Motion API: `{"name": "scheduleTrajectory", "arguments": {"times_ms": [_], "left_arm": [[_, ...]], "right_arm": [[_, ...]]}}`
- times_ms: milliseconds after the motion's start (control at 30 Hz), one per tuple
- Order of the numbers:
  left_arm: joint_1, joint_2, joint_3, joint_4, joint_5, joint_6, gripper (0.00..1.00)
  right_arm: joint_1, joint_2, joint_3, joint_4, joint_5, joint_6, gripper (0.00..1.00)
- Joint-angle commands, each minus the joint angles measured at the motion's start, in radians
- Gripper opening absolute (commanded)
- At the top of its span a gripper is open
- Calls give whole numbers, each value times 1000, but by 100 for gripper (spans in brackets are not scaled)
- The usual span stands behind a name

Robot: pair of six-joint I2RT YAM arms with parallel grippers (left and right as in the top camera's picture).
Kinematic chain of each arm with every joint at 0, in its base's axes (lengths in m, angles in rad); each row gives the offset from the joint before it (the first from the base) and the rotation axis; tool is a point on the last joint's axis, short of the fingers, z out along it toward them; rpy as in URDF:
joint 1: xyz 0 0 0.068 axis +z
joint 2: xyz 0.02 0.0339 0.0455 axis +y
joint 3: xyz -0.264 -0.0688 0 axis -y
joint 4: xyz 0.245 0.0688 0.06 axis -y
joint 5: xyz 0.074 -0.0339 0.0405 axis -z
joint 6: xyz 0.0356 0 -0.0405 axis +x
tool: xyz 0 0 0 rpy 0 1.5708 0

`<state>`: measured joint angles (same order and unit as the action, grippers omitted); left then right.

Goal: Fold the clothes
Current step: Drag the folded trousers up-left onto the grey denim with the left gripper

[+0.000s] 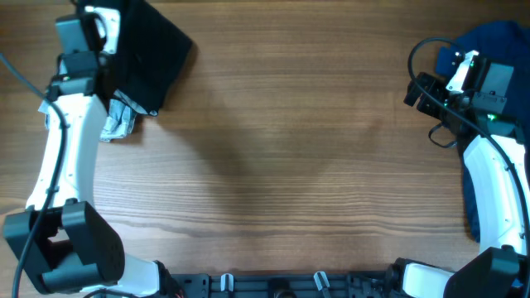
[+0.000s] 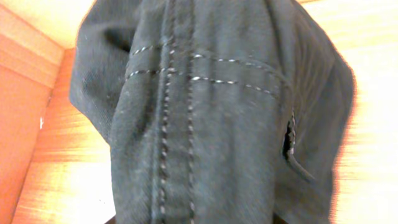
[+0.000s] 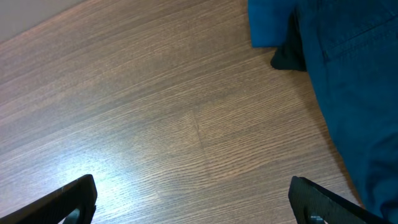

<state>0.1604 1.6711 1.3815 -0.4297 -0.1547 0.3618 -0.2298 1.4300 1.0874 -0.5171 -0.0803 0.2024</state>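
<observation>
Both arms share one build: smooth white shells on the long links, matt black housings at the joints. The left arm [image 1: 58, 157], at the table's [image 1: 273, 165] left edge, has a bulky rounded black base joint and a thin black cable alongside. The right arm [image 1: 497, 182], at the table's right edge, carries looping black cables and a small green light; its fingers [image 3: 71, 198] are black wedges

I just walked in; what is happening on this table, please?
Two robot arms are working on clothes. The left gripper is over a black garment on the left side, beside a pale denim piece; its jaws are hidden by cloth. The right gripper hangs with jaws open above the bare wooden table, next to a royal-blue garment. The black garment and the pale denim look folded.
</observation>
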Motion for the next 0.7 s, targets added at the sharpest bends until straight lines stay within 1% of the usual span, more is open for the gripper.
{"name": "scheduleTrajectory", "arguments": {"times_ms": [0,133,233,433,600,667], "left_arm": [[85,-35,31,39,90,8,33],[152,-35,31,70,166,-11,35],[192,-27,31,75,213,-31,35],[236,60,31,93,218,-34,31],[252,148,31,95,233,-103,31],[253,193,31,84,233,-148,31]], "right_arm": [[0,-11,-1,0,17,-18,100],[0,-11,-1,0,17,-19,99],[0,-11,-1,0,17,-19,100],[0,-11,-1,0,17,-19,100],[0,-11,-1,0,17,-19,100],[0,-11,-1,0,17,-18,100]]}}
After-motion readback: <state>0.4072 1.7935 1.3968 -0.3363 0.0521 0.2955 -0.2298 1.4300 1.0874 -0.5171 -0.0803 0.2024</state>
